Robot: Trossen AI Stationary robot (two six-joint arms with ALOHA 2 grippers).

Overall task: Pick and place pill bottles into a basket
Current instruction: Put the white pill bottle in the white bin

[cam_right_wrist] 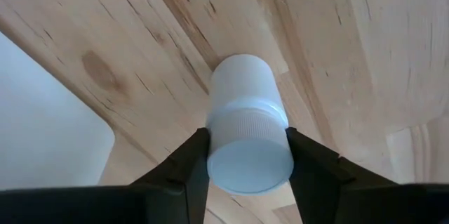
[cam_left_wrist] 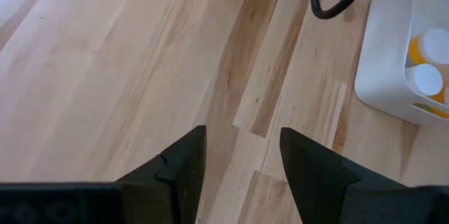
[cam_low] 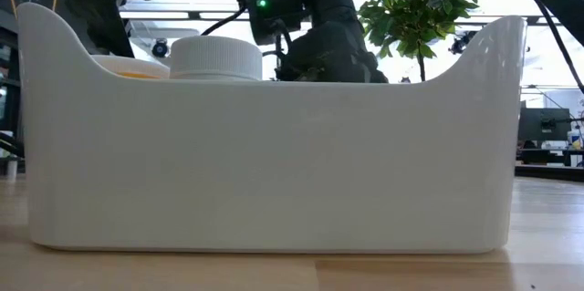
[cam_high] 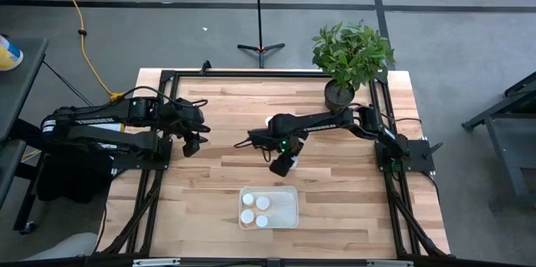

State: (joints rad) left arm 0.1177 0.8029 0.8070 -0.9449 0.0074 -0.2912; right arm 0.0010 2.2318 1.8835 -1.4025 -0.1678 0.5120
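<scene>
Carrying a white pill bottle [cam_right_wrist: 247,136] clamped by its cap, the right gripper [cam_high: 283,165] hung short of the basket [cam_high: 289,214] for transfer, while the left gripper [cam_left_wrist: 240,164] waited open-fingered at the table's left.

You have a pale blond wood counter [cam_high: 209,192] with darker brown grain streaks and a black frame. The basket [cam_high: 287,213] near the front is whitish and translucent; the pill bottles [cam_high: 255,208] in it show round white caps, with orange-amber bodies in the left wrist view. The right end effector [cam_right_wrist: 245,175] is black, closed on an all-white bottle [cam_right_wrist: 245,122]. The left end effector [cam_left_wrist: 238,171] is equally dark. The far plant [cam_high: 352,49] is green in a dark pot.
</scene>
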